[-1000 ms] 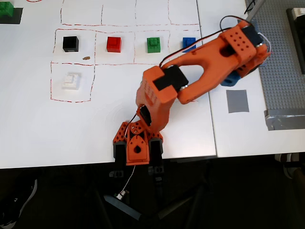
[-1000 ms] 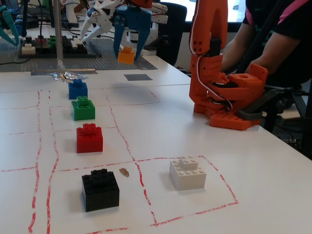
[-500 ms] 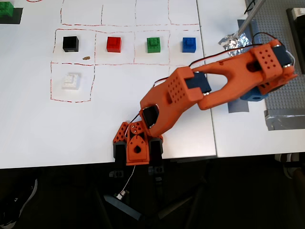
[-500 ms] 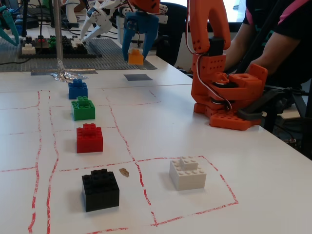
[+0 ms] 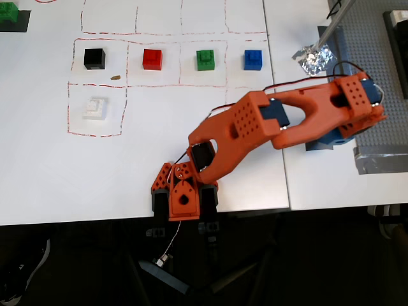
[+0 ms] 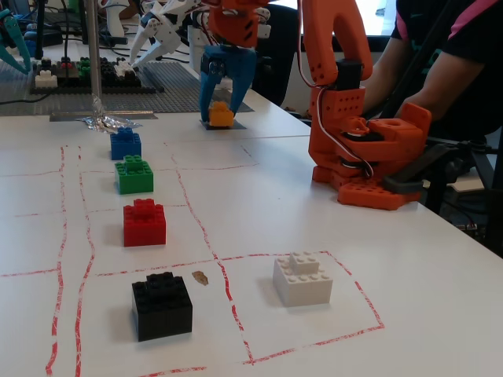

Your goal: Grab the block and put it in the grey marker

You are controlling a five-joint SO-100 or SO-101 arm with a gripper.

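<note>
One orange-yellow block (image 6: pixel 221 115) sits between the blue fingers of the gripper (image 6: pixel 223 108) at the far end of the table, resting on or just above the grey marker (image 6: pixel 236 125); in the overhead view the arm hides the block but not all of the gripper and marker. The jaws appear pinched against the brick's sides. By my reckoning the placing step is nearly over. Next comes letting go: spreading the fingers and lifting straight up, without dragging the brick off the patch. Blue brick (image 6: pixel 126 144) and foil (image 6: pixel 111 122) lie clear.
</note>
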